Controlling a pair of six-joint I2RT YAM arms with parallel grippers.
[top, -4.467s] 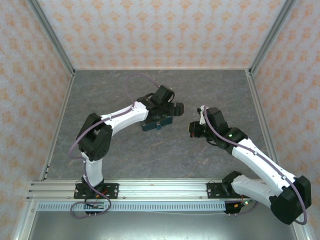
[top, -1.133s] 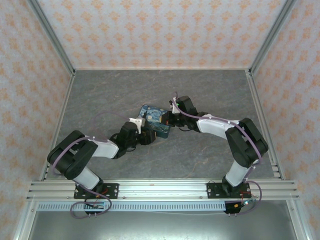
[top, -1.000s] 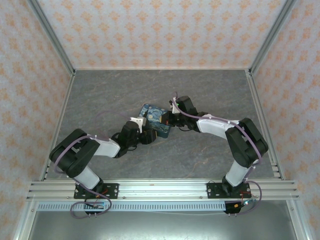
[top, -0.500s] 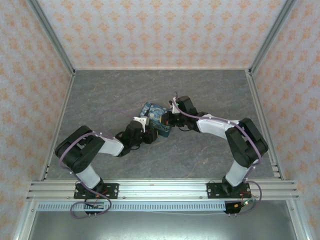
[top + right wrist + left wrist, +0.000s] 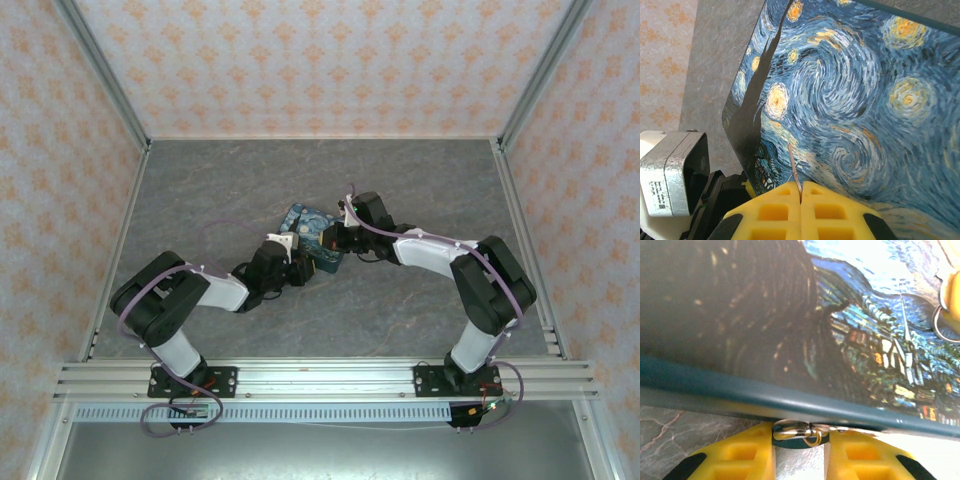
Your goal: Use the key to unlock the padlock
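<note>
Left wrist view: my left fingers [image 5: 801, 454] sit at 6 o'clock. The padlock [image 5: 797, 438] sits in the gap between them, but I don't have it pinched yet. The little teal lock and its silver shackle sit tight under the near rim of the swirl-painted tin [image 5: 790, 315], touching it. A strip of grey counter [image 5: 675, 415] shows at 8 o'clock. At 3 o'clock a metal ring [image 5: 940, 325] shows against the tin's lid.

In the right wrist view my right fingers [image 5: 801, 197] are pressed together on the key [image 5: 794, 167]. Its thin blade sticks out toward 12 o'clock over the painted lid.

From the top external view the tin lies near the counter's middle. My left fingers are at the middle of its near edge and my right fingers over its lid.
</note>
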